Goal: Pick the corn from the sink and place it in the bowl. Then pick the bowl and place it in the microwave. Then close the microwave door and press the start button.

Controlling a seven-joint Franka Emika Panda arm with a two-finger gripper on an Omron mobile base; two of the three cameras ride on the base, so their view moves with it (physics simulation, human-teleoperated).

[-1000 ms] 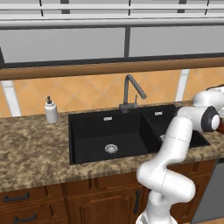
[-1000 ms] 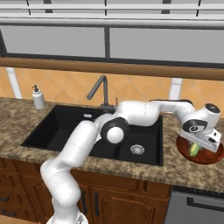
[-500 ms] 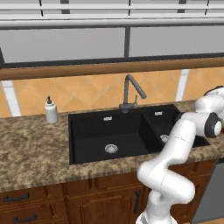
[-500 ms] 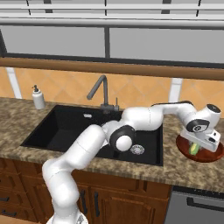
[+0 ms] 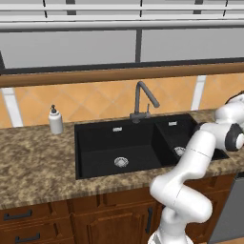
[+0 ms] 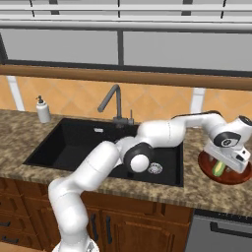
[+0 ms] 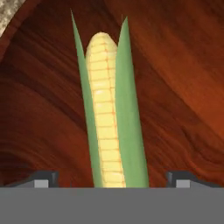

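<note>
Yellow corn (image 7: 107,118) lies in the unlabelled reddish-brown bowl (image 7: 175,87).

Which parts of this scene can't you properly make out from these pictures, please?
- The bowl, right base view: the hand covers much of it.
- The corn, right base view: a small sliver beside the hand.
- The corn's lower end, hand view: cut off at the bottom.
- The sink, left base view: the arm hides part of its right basin.

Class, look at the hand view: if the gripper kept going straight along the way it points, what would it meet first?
Most likely the corn, lying between the open fingertips of the gripper, with the bowl right behind it; exact depth is unclear.
</note>
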